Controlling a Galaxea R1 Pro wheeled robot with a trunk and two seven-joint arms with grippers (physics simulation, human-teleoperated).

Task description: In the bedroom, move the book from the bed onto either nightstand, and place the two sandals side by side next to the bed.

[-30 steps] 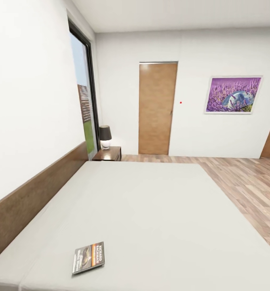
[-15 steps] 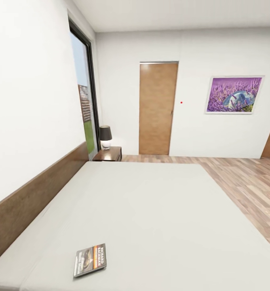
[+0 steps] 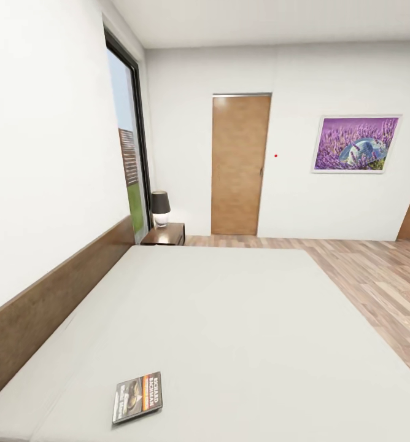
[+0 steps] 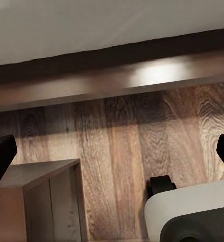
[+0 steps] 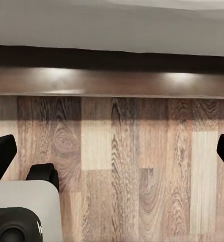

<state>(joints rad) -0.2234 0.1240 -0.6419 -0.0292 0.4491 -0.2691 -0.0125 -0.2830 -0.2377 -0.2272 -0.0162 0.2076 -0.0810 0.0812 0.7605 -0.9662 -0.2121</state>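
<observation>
The book point(image 3: 137, 397), a thin dark paperback with an orange band, lies flat on the near left part of the bed point(image 3: 229, 319). At the bed's far end a dark wood nightstand point(image 3: 166, 234) stands by the headboard point(image 3: 51, 298). The sandals are out of view. In the left wrist view my left gripper point(image 4: 112, 154) hangs open over the wood floor beside the bed's dark frame point(image 4: 112, 80). In the right wrist view my right gripper point(image 5: 112, 151) is also open and empty above the floor, facing the frame point(image 5: 112, 80).
A small lamp point(image 3: 160, 208) sits on the far nightstand. A wooden cabinet top point(image 4: 36, 194) lies close below the left gripper. My base point(image 5: 21, 212) shows on the floor. A wooden door point(image 3: 240, 164) and open floor point(image 3: 377, 288) are beyond and right of the bed.
The head view has shifted slightly, so the book sits a little further right and lower in the picture. Nothing on the bed has moved.
</observation>
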